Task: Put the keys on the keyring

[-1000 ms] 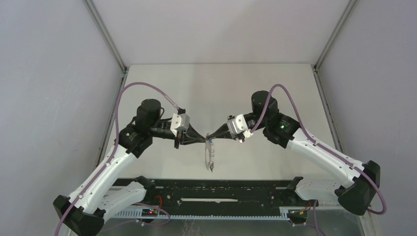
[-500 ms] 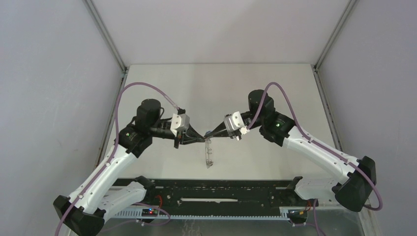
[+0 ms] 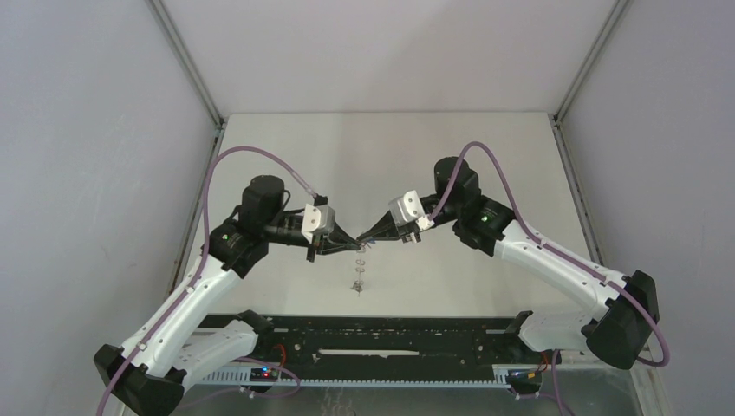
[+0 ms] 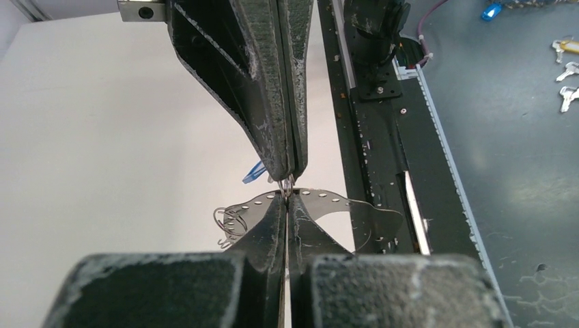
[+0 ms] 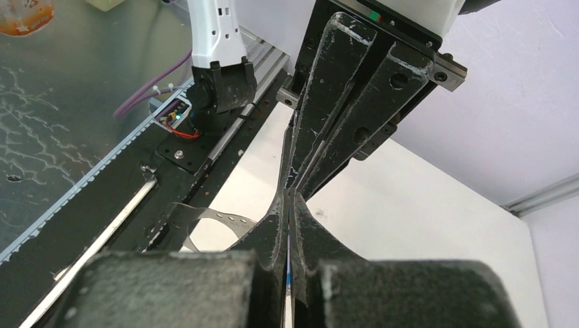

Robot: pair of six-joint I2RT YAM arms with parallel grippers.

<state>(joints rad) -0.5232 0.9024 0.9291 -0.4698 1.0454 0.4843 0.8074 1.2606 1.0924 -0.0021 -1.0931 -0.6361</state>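
Black, scuffed and pressed tight together at the left gripper (image 4: 287,202), pinching one small ring of the keyring (image 4: 328,198) at mid-frame of the left wrist view. Equally clamped at the right gripper (image 4: 289,176), set tip to tip from the top edge, nipping a small wire ring, only a blue sliver of the key showing just left of the tips. Outward, in the top view: hanging from the left tips above the table (image 3: 433,156), long axis straight down, near centre frame. Likely the right gripper letting go next, key straight across from the pinched ring, almost touching. Cannot tell where the black key sits.
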